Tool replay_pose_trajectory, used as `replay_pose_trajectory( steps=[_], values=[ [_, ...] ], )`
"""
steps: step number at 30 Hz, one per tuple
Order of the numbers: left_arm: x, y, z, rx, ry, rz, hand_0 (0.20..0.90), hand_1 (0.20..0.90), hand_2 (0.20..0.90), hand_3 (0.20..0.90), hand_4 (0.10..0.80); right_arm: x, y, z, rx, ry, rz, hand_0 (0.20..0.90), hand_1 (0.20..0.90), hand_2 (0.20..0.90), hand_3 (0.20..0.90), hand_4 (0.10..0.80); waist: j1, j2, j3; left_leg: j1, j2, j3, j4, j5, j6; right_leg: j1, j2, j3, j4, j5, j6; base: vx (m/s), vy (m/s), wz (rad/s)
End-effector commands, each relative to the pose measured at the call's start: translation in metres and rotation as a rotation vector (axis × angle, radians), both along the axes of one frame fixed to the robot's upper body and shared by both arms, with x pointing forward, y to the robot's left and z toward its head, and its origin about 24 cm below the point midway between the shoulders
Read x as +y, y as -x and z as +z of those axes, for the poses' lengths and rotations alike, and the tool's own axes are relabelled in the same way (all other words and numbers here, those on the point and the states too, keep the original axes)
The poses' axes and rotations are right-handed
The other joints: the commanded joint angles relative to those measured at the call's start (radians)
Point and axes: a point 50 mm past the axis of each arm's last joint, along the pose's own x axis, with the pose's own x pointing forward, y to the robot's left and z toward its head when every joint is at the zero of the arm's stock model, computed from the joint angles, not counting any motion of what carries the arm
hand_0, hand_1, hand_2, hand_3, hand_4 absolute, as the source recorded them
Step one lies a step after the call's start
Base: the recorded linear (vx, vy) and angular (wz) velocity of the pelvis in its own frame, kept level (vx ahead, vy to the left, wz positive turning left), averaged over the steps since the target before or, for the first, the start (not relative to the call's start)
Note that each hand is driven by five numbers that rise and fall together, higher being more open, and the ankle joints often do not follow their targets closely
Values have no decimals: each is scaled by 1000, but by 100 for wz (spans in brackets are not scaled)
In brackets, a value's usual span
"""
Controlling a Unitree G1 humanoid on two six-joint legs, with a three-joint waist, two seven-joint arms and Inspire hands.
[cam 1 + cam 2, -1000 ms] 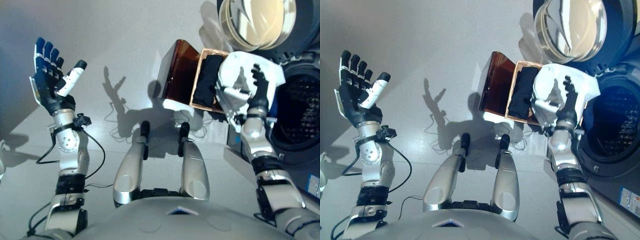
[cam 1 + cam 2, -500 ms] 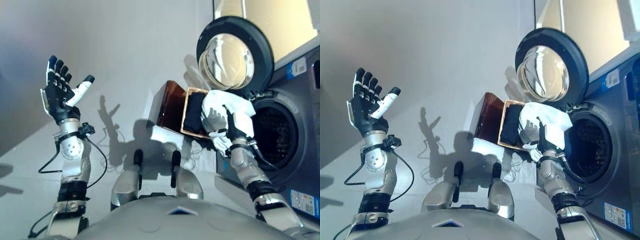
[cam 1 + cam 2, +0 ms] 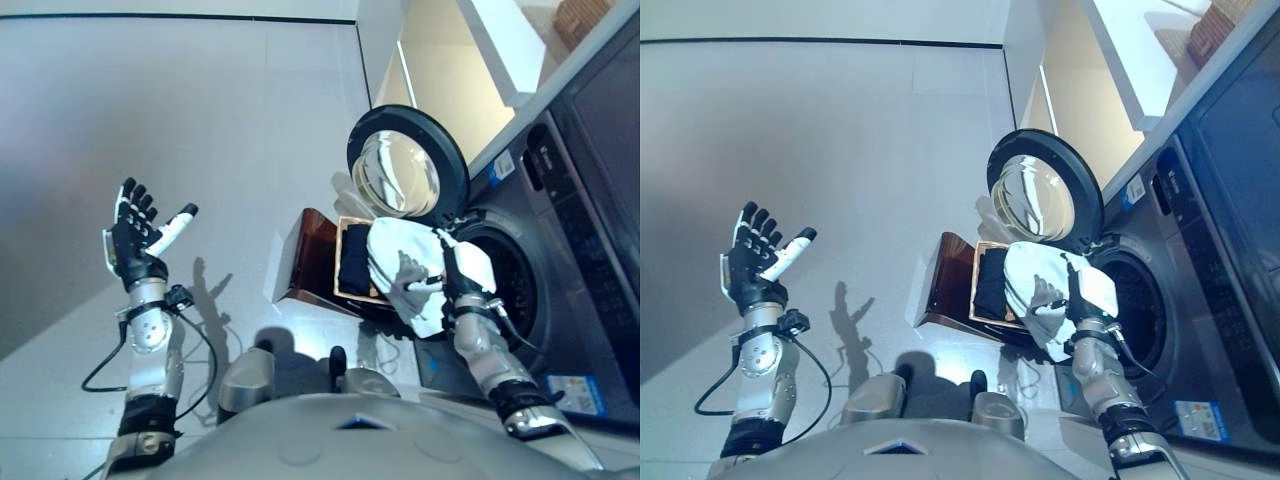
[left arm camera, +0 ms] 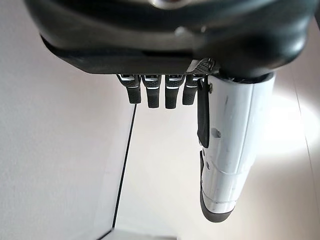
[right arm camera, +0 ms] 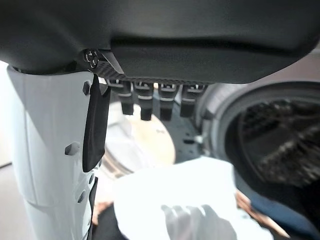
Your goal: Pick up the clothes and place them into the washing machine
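White cloth garment, soft and rumpled, lies on the open box below the robot's right hand, which has come closer to the round mouth of the dark grey front-loading washing machine than a second ago; the whole view has also swung upward, so the camera itself has moved. The garment now lies just beside the opening and partly in front of it, not yet inside. The right hand's fingers look fairly straight above the fabric, not holding it. That suggests the transfer is still to come: the cloth has yet to be grasped and lifted past the rim into the ribbed dark drum. The machine's round glass door stands swung open, glossy and domed. Beside it a brown wooden box holds a dark folded garment, yet to be loaded. The left hand stays raised and spread wide, empty
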Motion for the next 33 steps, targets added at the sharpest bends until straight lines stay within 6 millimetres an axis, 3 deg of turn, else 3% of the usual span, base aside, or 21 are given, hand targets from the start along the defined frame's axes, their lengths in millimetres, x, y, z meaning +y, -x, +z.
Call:
replay_pose_trajectory(
  steps=[1,4,6,7,8,10,12,17,19,20,24,33],
  values=[
    [7,-21,51,-234,-145,-53,900,900,900,900,800,2,-35,37,-196,38,53,900,900,900,900,800,10,-18,-56,-26,-14,2,-8,14,-39,-5,14,-18,119,-94,8,17,89,-11],
    [9,-27,60,-260,-170,-60,900,900,900,900,800,14,-53,43,-204,68,117,900,900,900,900,800,13,-12,-25,-10,-4,37,-7,9,-15,-111,40,-42,336,-128,28,-11,127,-7],
    [11,-29,63,-271,-177,-43,900,900,900,900,800,22,-63,48,-215,107,169,900,900,900,900,800,9,-7,-5,-5,-7,41,-2,9,-5,-155,44,-33,381,-129,44,-42,37,-49],
    [11,-30,65,-286,-168,-43,900,900,900,900,800,23,-68,47,-195,178,203,900,900,900,900,800,31,-5,-10,-3,-5,51,-19,5,-14,-147,-35,-77,280,-104,48,-10,-40,-34],
    [11,-29,65,-287,-167,-43,900,900,900,900,800,24,-68,47,-196,179,203,900,900,900,900,800,29,-4,-10,-1,-5,49,-20,5,-13,-138,-36,-81,266,-99,49,10,-115,-8],
    [10,-28,65,-289,-162,-47,900,900,900,900,800,26,-71,48,-182,222,242,900,900,900,900,800,36,-7,-17,-3,2,51,-21,-5,-20,-118,-76,-93,204,-54,51,37,-88,-1],
    [11,-26,63,-285,-147,-42,900,900,900,900,800,22,-76,44,-132,331,277,900,900,900,900,800,49,-10,-27,-6,7,65,-34,-8,-21,-110,-81,-102,154,-41,56,40,-13,6],
    [8,-30,69,-308,-147,-60,900,900,900,900,800,18,-91,53,-135,430,291,900,900,900,900,800,53,-9,-1,-56,8,63,-26,7,-30,-156,-58,-113,183,-61,42,-103,-36,8],
    [3,-42,81,-366,-146,-73,900,900,900,900,800,10,-107,73,-190,510,274,900,900,900,900,800,48,1,68,-157,11,43,25,19,-42,-254,-53,-136,251,-73,28,-300,-72,29],
    [3,-42,81,-366,-146,-73,900,900,900,900,800,10,-108,73,-191,510,274,900,900,900,900,800,47,1,66,-161,10,42,28,19,-42,-257,-53,-137,253,-74,28,-176,-39,35],
    [1,-50,100,-451,-148,-47,900,900,900,900,800,-7,-132,107,-275,595,178,900,900,900,900,800,46,21,113,-325,5,28,153,10,-59,-413,-52,-162,366,-92,22,-171,-32,17],
    [4,-48,105,-468,-133,-12,900,900,900,900,800,-10,-158,141,-343,611,102,900,900,900,900,800,44,56,145,-481,7,34,283,-33,-60,-585,-48,-148,506,-130,16,-37,8,6]
  ],
)
